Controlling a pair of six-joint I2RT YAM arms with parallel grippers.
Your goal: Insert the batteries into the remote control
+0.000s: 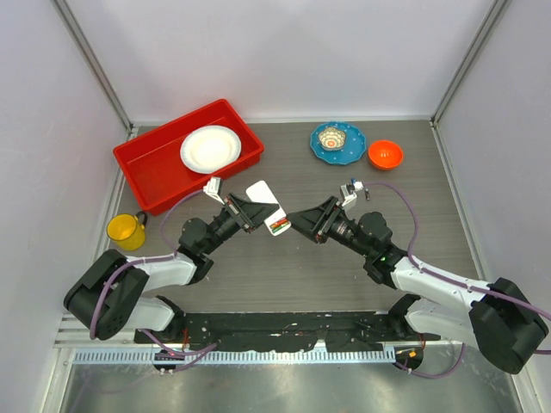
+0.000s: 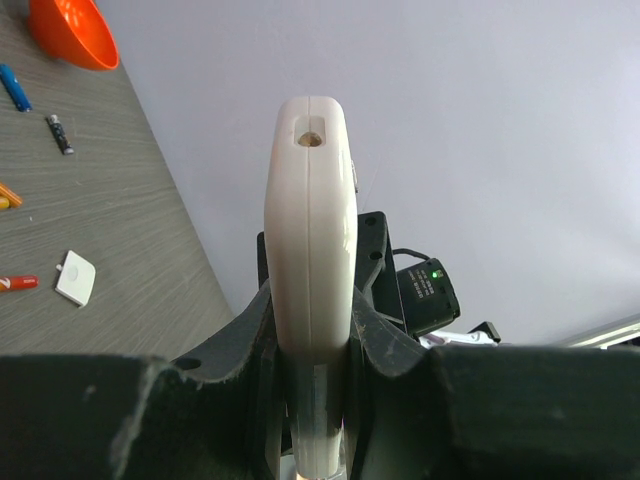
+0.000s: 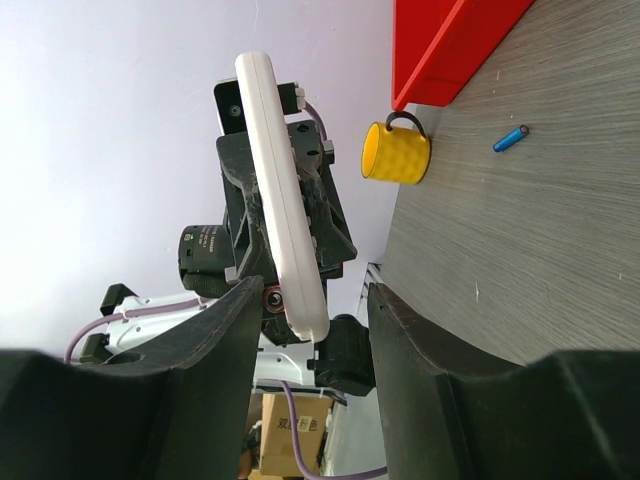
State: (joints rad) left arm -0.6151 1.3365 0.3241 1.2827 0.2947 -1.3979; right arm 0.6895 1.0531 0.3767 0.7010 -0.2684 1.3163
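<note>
This is a robotics lab cell. White panels (image 1: 293, 52) on metal posts (image 1: 93, 64) wall the grey bench (image 1: 293, 275) on three sides. At its near edge a black rail (image 1: 284, 327) anchors the left arm (image 1: 164, 271) and right arm (image 1: 430, 284).

The left arm (image 1: 164, 271) and right arm (image 1: 430, 280) share one build: glossy white link shells between rounded black joint housings. A lavender cable (image 1: 412, 222) loops along each. Their jaws are matte black, broad and angular, with a rough texture. A small green light (image 2: 433, 272) glows on a black wrist module.
</note>
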